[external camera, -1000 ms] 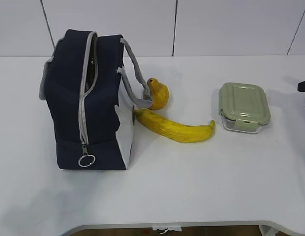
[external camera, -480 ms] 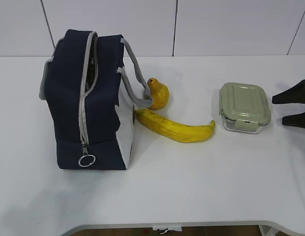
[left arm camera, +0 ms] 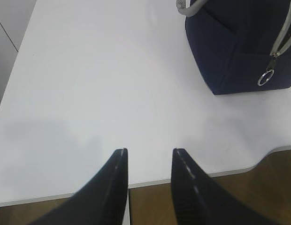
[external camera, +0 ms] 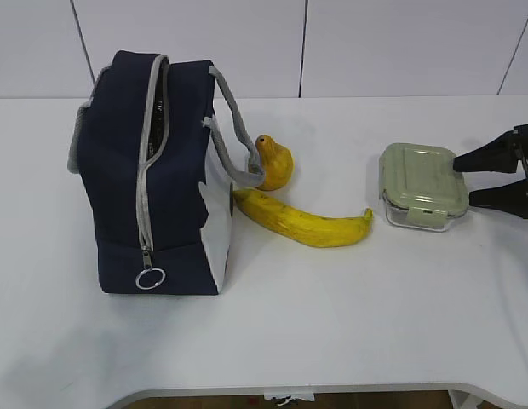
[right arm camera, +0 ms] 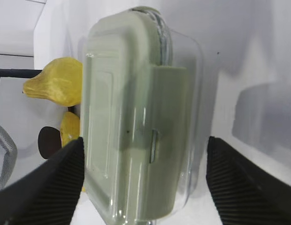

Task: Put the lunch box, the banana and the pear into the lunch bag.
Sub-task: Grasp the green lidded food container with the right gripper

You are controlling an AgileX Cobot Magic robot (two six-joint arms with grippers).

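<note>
The navy lunch bag (external camera: 153, 179) stands upright at the left, its grey zipper partly undone and the ring pull (external camera: 150, 278) hanging low. Beside its handle sits the pear (external camera: 274, 162), with the banana (external camera: 302, 223) lying in front. To the right rests the lunch box (external camera: 421, 183) with its sage-green lid. My right gripper (external camera: 462, 181) is open at the box's right end. In the right wrist view the lunch box (right arm camera: 136, 122) fills the space between the wide-spread fingers of that gripper (right arm camera: 145, 140), with gaps on both sides. My left gripper (left arm camera: 149, 151) is open and empty over the table's front edge.
The white table (external camera: 332, 324) carries everything; its front edge (left arm camera: 192, 178) runs just under the left fingers. The lunch bag (left arm camera: 239, 42) is up and to the right of the left gripper. Past the lunch box I see the pear (right arm camera: 56, 86) and the banana's end (right arm camera: 70, 126).
My right gripper came in from the right edge of the exterior view to the lunch box's right end, and its jaws spread wider. The left gripper and the objects stayed put.
</note>
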